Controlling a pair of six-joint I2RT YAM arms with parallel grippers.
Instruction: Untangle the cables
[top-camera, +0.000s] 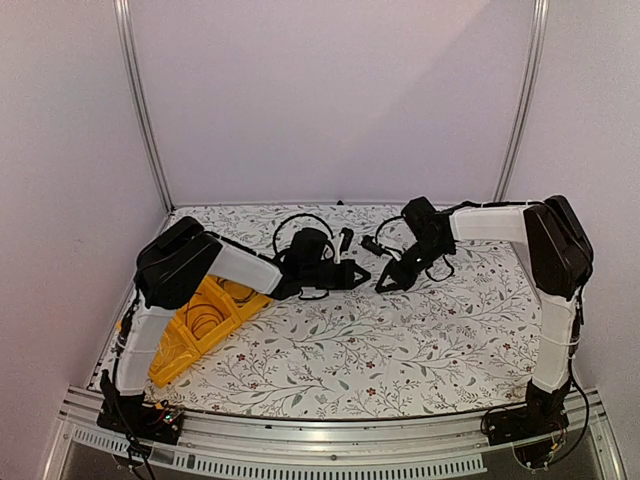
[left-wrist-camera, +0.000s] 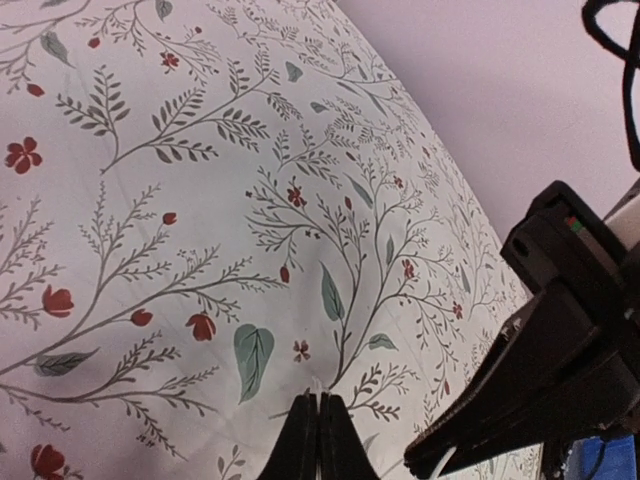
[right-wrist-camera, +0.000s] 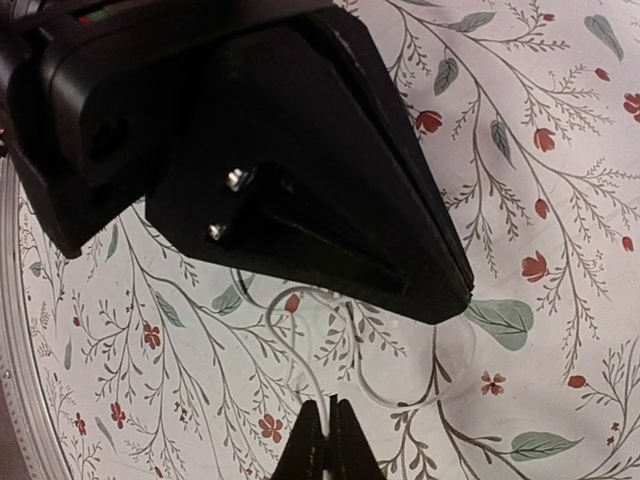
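A thin white cable (right-wrist-camera: 303, 368) lies in loose loops on the flowered tablecloth in the right wrist view. My right gripper (right-wrist-camera: 330, 408) is shut on one strand of it, just above the cloth. My left gripper (right-wrist-camera: 300, 170) hangs over the loops and hides part of them. In the left wrist view my left gripper (left-wrist-camera: 320, 402) is shut, with a short pale cable end (left-wrist-camera: 319, 385) sticking out between the tips. In the top view the two grippers, left (top-camera: 362, 272) and right (top-camera: 383, 285), nearly meet at mid-table. The dark pieces (top-camera: 372, 243) just behind them are the wrist cameras.
A yellow tray (top-camera: 185, 350) sits at the left edge beside the left arm, with coiled wires (top-camera: 205, 318) in it. Thick black arm cable (top-camera: 300, 222) loops above the left wrist. My right gripper (left-wrist-camera: 520, 400) fills the lower right of the left wrist view.
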